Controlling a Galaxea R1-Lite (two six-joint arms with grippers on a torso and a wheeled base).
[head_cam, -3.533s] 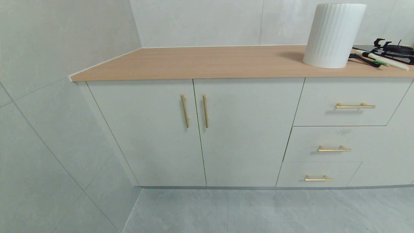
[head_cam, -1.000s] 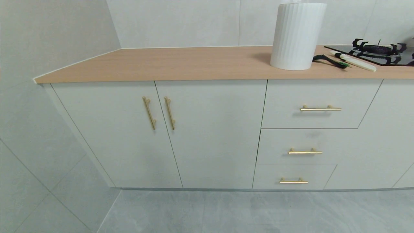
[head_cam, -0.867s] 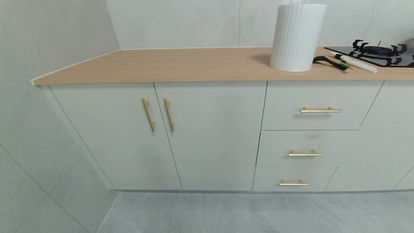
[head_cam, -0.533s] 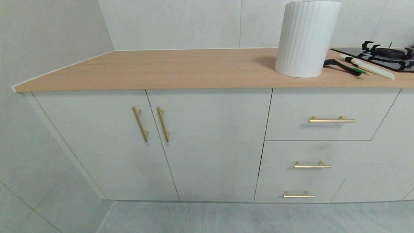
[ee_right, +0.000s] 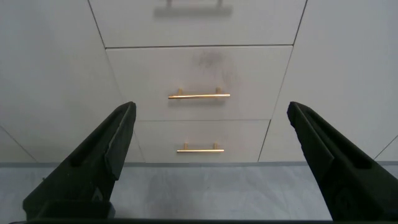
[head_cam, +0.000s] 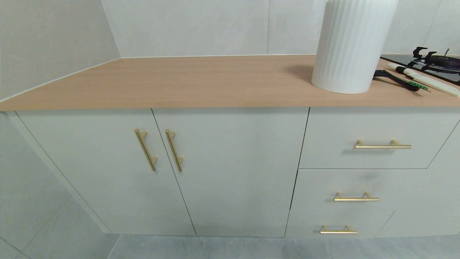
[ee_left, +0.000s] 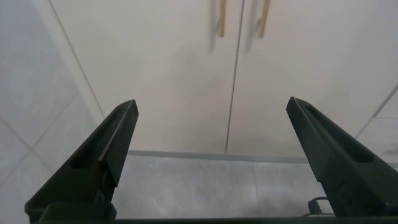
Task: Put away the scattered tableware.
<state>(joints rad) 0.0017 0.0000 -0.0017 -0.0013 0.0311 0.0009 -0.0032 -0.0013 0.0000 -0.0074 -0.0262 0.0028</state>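
Left pincer [ee_left: 212,101], spread wide, faces the cupboard doors [ee_left: 155,62]; right pincer [ee_right: 211,105], likewise agape, faces the drawers [ee_right: 199,74] (a knife [head_cam: 424,80] near the white container [head_cam: 354,46] on the desk [head_cam: 179,82]).

There is wide room to pass over the left and middle of the light wooden desk [head_cam: 179,82], up to the grey tiled walls [head_cam: 187,25]. To the right a tall white ribbed canister [head_cam: 354,46] stands in the way. Just beyond it lie a black-handled utensil [head_cam: 397,81] and what looks like a white knife [head_cam: 438,85], beside the black hob grate [head_cam: 440,60]. Below, pale cabinet doors [head_cam: 233,172] and drawers [head_cam: 337,136] are shut, gold bar handles [head_cam: 145,149] jutting.
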